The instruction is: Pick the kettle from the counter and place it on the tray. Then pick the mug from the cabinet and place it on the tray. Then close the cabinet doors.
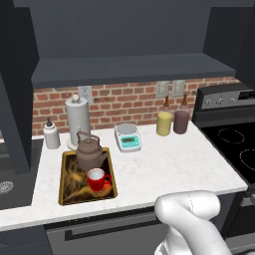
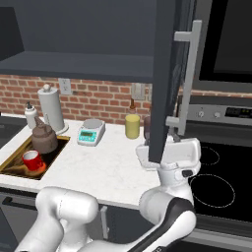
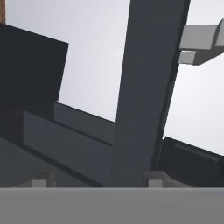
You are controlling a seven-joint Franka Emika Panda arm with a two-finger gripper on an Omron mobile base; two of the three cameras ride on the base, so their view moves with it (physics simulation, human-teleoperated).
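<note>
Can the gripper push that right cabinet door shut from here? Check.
Probably yes: the gripper already sits at the right cabinet door's lower edge, jaws either side of the panel, nothing between them.

Red mug [image 1: 96,178]; brown kettle [image 1: 90,153]; charcoal cabinet doors [image 2: 165,74].

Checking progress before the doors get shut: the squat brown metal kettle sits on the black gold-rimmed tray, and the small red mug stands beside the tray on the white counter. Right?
Not quite. The squat brown metal kettle is on the black gold-rimmed tray, but the small red mug stands on that tray too, in front of the kettle, not on the white counter. The left base view shows it.
</note>
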